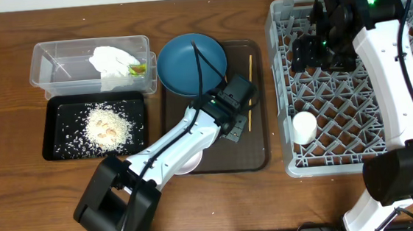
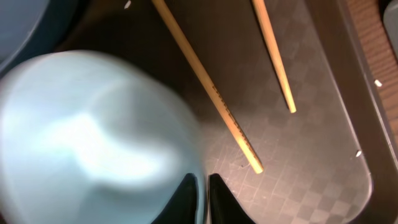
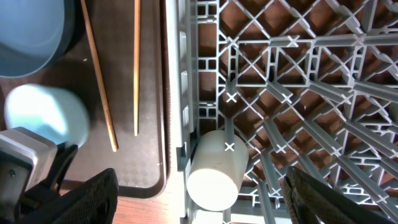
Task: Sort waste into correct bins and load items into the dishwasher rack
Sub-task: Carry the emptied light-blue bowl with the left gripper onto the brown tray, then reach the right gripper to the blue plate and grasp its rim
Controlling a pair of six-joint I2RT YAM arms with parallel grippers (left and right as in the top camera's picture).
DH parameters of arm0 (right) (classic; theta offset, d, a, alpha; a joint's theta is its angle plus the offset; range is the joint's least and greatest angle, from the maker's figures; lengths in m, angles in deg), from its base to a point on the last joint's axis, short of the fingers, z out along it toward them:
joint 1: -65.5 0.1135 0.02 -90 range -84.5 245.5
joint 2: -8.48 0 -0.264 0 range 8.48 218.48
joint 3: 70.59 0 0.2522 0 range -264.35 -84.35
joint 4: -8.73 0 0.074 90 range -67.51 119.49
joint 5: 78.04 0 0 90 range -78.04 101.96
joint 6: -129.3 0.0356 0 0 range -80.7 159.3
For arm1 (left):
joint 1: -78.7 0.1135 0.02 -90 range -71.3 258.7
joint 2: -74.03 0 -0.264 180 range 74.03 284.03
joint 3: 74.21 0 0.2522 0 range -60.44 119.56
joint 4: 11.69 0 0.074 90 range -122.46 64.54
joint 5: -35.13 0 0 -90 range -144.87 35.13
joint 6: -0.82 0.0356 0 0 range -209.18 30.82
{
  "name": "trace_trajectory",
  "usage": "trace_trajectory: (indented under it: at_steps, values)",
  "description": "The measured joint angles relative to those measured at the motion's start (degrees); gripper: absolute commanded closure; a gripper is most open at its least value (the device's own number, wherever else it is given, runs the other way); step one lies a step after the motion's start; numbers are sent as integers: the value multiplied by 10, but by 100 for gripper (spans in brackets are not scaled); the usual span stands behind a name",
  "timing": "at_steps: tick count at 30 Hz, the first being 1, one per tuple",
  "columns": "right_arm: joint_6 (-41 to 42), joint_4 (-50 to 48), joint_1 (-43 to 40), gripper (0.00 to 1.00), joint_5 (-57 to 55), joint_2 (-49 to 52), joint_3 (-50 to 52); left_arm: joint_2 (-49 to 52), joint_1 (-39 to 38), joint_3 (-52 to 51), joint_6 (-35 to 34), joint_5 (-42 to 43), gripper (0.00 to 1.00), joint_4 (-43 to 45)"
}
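Left claw (image 2: pixel 201 194), pinched narrow, sits at the blurred light blue bowl (image 2: pixel 93 143) on the brown tray (image 2: pixel 305 168), lower left, possibly touching its rim. Right claw (image 3: pixel 200 179) gapes wide above the small white cup (image 3: pixel 214 163) in the dishwasher rack (image 3: pixel 298 81).

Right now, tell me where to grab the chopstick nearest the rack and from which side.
Take the chopstick mid-shaft, straight down from above, closing across its thin width. It lies flat on the brown tray, clear of the other chopstick, so both sides look open; a sideways approach would probably just push it.
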Motion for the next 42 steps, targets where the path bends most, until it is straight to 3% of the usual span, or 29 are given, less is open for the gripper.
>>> trace_trajectory:
  at_steps: [10, 18, 22, 28, 42]
  values:
    - [0, -4, 0, 18, 5, 0, 0, -16, 4, 0, -2, 0, 63, -2]
    - [6, -81, 22, 23, 32, 0, 0, -133, 54, 0, -6, 0, 61, -9]
    - [33, -157, 69, 27, 35, 2, 0, -194, 95, 0, -10, 0, 53, -32]
    - [88, -252, 137, 28, 24, 45, 0, -257, 163, 0, -31, 0, 50, -80]
    - [161, -336, 189, 45, -7, 210, 0, -294, 309, 0, -46, 5, 46, -154]
